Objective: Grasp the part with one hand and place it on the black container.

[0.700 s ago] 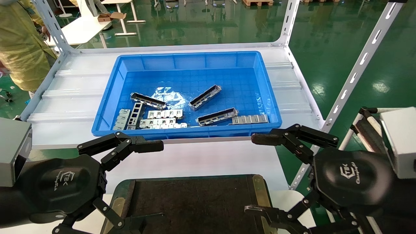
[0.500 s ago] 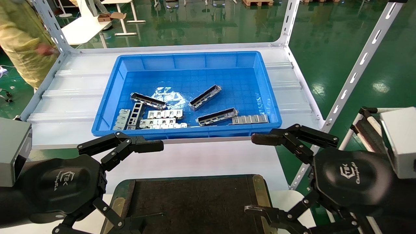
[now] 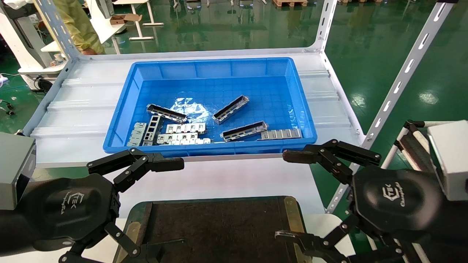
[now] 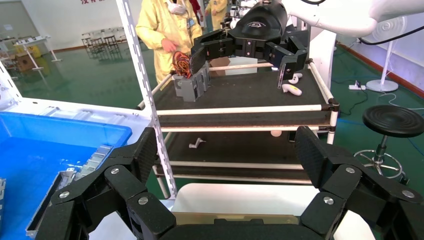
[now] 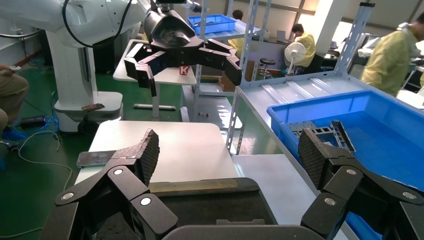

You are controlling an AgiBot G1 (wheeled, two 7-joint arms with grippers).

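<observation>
Down at the bottom of the head view, both grippers hover, one at each lower corner, over the near end of the black container (image 3: 215, 230). Left gripper (image 3: 161, 208) at lower left has its jaws spread wide, nothing between them. Right gripper (image 3: 292, 197) at lower right matches it, jaws apart and empty. Up in the centre of the frame sits the blue bin (image 3: 124, 109) on the white counter (image 3: 80, 106). Inside it, the part (image 3: 231, 109) lies at a slant near the middle of the bin floor, well apart from both grippers. Flat slotted plates (image 3: 182, 133) cluster along the bin's near wall.
</observation>
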